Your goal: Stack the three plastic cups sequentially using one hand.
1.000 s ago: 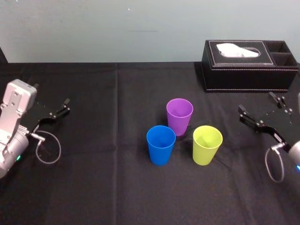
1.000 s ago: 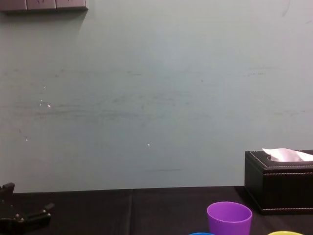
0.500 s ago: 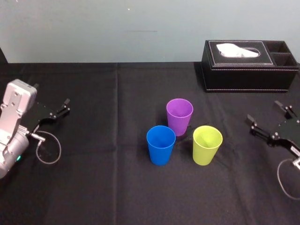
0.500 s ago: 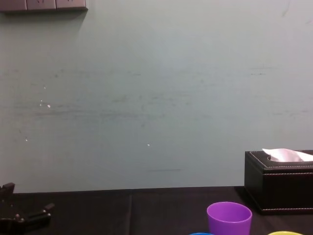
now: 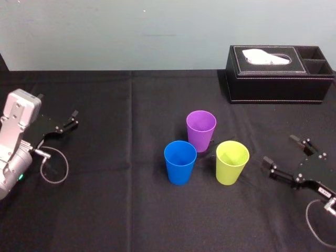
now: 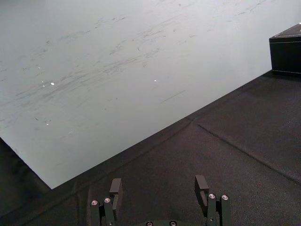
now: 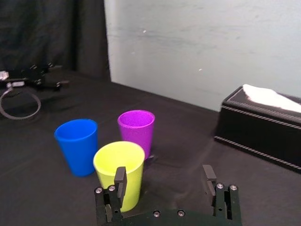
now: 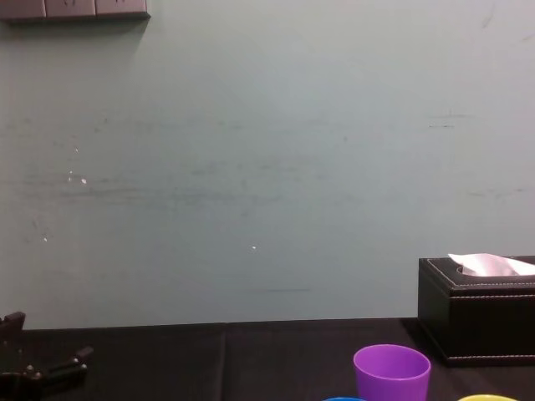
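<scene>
Black cloth on the table [image 5: 105, 210]: three cups are standing upright and mouth-up near the middle; none is stacked yet.
Right gripper [image 5: 282, 151]: it is held low near the table's right edge, toward the front. Its fingers are spread and nothing is gripped. It is aimed at the cups and is apart from them.
Yellow-green cup [image 5: 232, 161]: it is set just right of the table's middle, nearest to the right gripper, so it is judged to be the first pick.
Approach: the fingers should be kept wide until the cup wall lies between them, then closed gently high on the wall. Thin plastic is likely to be tipped by a nudge or squashed by a hard pinch.
Blue cup [image 5: 180, 161]: it is set just to the left, level with the yellow-green one, with a gap between.
Purple cup [image 5: 201, 130]: it is set just behind and between the other two, so an overshoot is to be avoided.
Lift: the cup should be raised straight up, clear of the neighbouring rims, before it is carried over and lowered squarely.
Left gripper [image 6: 158, 181]: it rests near the left edge, fingers spread, empty.
Tissue box [image 5: 278, 73]: it sits at the back right corner, well apart.
</scene>
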